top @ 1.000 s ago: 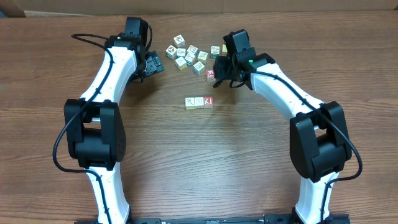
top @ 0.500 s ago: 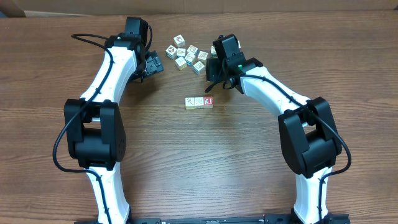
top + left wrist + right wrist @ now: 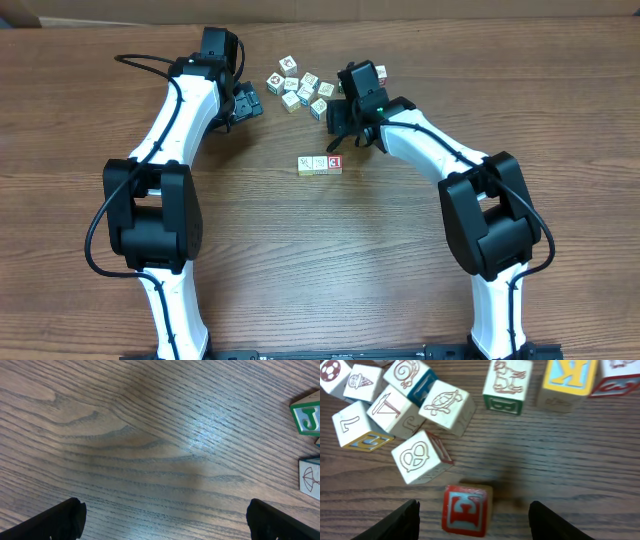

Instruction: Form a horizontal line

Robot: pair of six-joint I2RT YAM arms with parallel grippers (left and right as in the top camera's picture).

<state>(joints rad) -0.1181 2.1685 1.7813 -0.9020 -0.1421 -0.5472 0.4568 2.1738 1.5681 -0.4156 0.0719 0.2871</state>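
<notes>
Brown table point(image 3: 400, 260) – matte wood grain, a soft glare patch in the left wrist view.

Two arms, white shells with black joints: left arm point(image 3: 190, 110) and right arm point(image 3: 440, 150), both reaching toward the far side.

Left gripper point(image 3: 250, 102) spread wide, nothing between the jaws, bare wood under it. Two cubes at the right edge of its view, one green-edged with a J, one with an umbrella.

Right gripper point(image 3: 337, 128) also spread, black fingers point(image 3: 402, 520) standing clear on either side of one red cube point(image 3: 465, 510), touching neither side of it.

Cluster point(image 3: 305, 88) of small wooden cubes at the far middle, loose and at odd angles – at least ten in the right wrist view. Pale faces with red line drawings: snail, turtle, pretzel, ball. Edges blue, green, yellow or red.

Line point(image 3: 320, 164) at mid-table, near the right gripper on its near side and apart from the cluster. Three cubes counted, side by side, running straight left to right: pale yellow, cream, then a red face with a white letter.
</notes>
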